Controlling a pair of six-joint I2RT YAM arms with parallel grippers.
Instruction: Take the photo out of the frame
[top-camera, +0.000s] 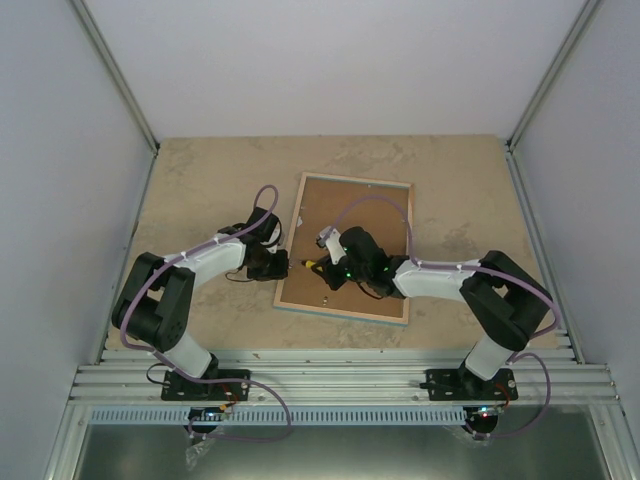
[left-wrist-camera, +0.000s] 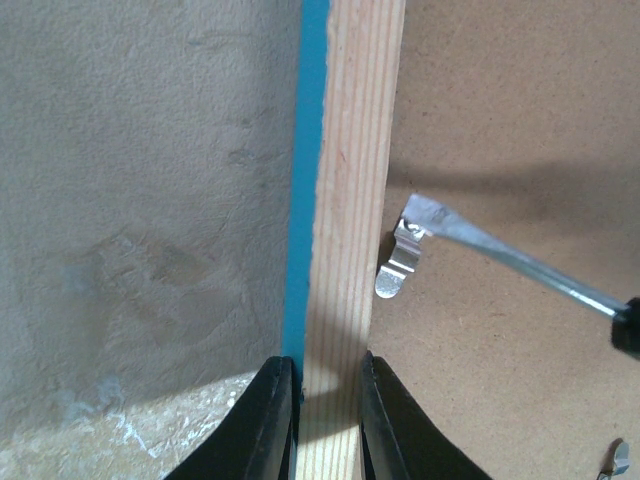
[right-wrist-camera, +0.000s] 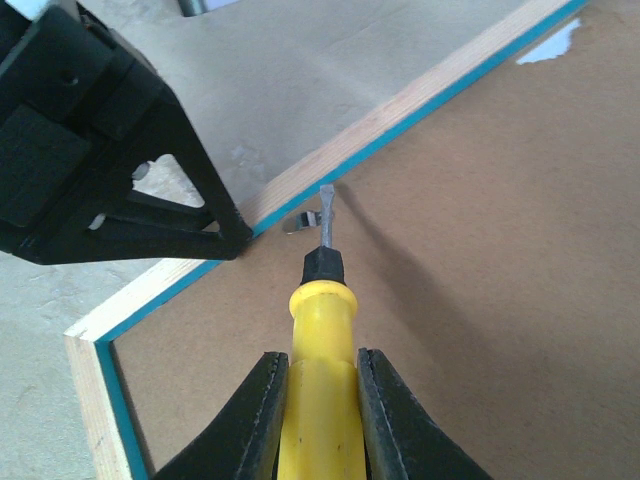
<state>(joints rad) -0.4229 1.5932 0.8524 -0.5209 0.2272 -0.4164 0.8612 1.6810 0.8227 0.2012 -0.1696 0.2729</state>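
left end effector (left-wrist-camera: 325, 385) pinches the left rail of the turquoise-edged wooden frame (left-wrist-camera: 345, 150), face-down on the beige bench (top-camera: 200, 190); photo hidden, likely under its brown backing (right-wrist-camera: 480, 250). right end effector (right-wrist-camera: 320, 360) grips a yellow-handled screwdriver (right-wrist-camera: 320, 330) at a metal clip (left-wrist-camera: 400, 265): a slipping blade could gouge that backing.

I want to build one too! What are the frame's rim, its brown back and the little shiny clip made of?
Frame rim: bare pale wood, straight grain lines show; its turquoise side looks painted. Back board: probably pressed fibreboard, matte brown, no grain. Clip: thin bent metal, silvery and gleaming.
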